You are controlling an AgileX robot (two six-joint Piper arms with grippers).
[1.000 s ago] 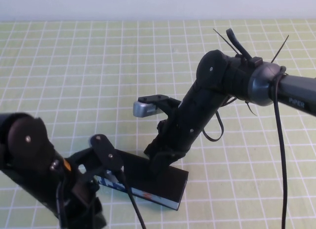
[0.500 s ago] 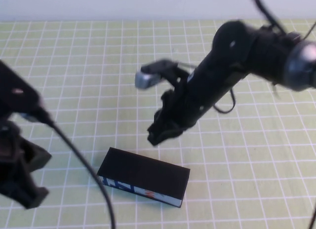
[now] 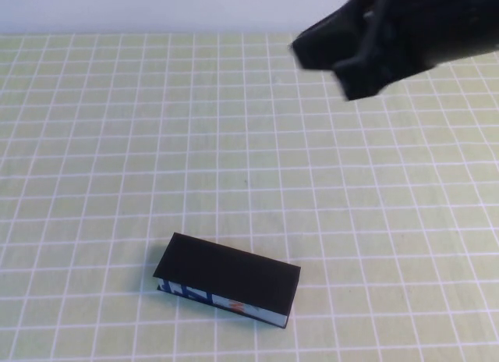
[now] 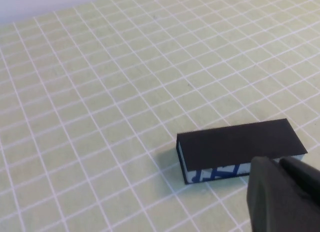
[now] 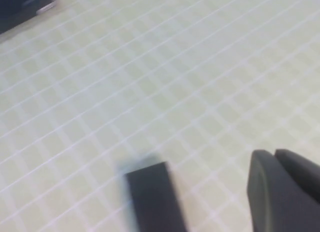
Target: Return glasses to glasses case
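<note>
The glasses case [image 3: 228, 278] lies shut on the green grid mat near the front, its blue-and-white strip facing the robot. It also shows in the left wrist view [image 4: 240, 144]. The glasses are not in view. My left gripper [image 4: 277, 162] is out of the high view; it hangs high to the left of the case, fingers together and empty. My right gripper [image 5: 274, 153] is raised well away from the case, fingers together and empty. Its arm [image 3: 382, 30] is a dark blur at the far right.
The green grid mat [image 3: 156, 143] covers the table, with a pale wall behind it. The right wrist view holds a blurred dark block [image 5: 150, 199] and a dark shape [image 5: 22, 9] at one corner; I cannot tell what they are.
Both arms have pulled back from the case. The left arm has left the high view, and the right arm has lifted up to the far right. The case stays shut in place.
</note>
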